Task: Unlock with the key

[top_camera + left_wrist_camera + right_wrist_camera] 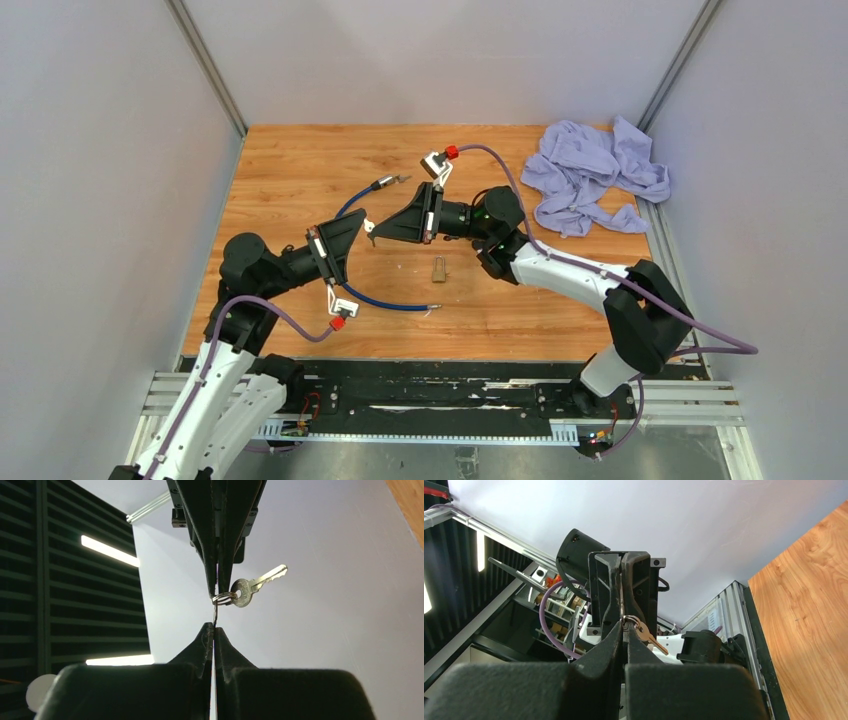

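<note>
Our left pincer (214, 630) and right pincer (220, 587) are almost tip to tip, the right pinching the key ring (224, 598) and the left a flat key on it, above the middle of the worktop (300, 160). Another key (252, 584) dangles loose beside the ring. We judge this a regrasp: one pincer should take the key by its bow, blade free and stiff, before we go down to the small brass padlock (438, 269) lying just below, near the blue cable (385, 303).

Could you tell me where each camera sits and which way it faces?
Top external: above and behind the bases, looking down on the table; left arm and right arm show.
Left wrist: looks along its own fingers at the right gripper, opposite.
Right wrist: looks along its fingers at the left gripper.
Shared: both wrist views show the key on its key ring.
</note>
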Robot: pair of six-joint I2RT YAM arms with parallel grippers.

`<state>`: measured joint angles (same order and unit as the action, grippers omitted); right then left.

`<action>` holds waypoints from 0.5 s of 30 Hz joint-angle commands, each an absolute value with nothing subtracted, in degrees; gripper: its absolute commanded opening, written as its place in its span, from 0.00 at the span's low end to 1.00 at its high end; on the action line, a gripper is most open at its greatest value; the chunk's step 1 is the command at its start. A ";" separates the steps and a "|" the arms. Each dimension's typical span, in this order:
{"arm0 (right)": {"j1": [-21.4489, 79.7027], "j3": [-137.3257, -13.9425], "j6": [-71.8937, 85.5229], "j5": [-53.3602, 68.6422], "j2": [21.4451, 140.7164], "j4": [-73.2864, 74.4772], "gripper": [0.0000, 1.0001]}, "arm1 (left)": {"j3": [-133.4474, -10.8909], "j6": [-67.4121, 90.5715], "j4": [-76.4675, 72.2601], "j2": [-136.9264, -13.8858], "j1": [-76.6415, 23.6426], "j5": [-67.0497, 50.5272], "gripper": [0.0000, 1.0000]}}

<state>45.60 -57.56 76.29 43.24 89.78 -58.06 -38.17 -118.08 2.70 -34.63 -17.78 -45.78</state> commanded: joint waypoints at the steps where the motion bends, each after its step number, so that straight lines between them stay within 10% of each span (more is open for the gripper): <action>1: 45.64 -56.27 75.78 42.37 87.92 -59.41 0.01 | -37.86 -149.11 2.09 -33.84 -18.01 -45.40 0.00; 8: 45.61 -57.54 75.72 41.16 88.30 -58.92 0.01 | -37.57 -149.85 2.20 -33.75 -18.02 -45.96 0.00; 11: 45.65 -58.74 76.10 41.85 89.08 -58.05 0.25 | -37.83 -149.77 2.44 -33.71 -18.02 -46.38 0.00; 15: 45.65 -58.80 76.11 41.66 89.05 -58.90 0.28 | -37.93 -149.67 2.60 -33.53 -18.02 -46.14 0.00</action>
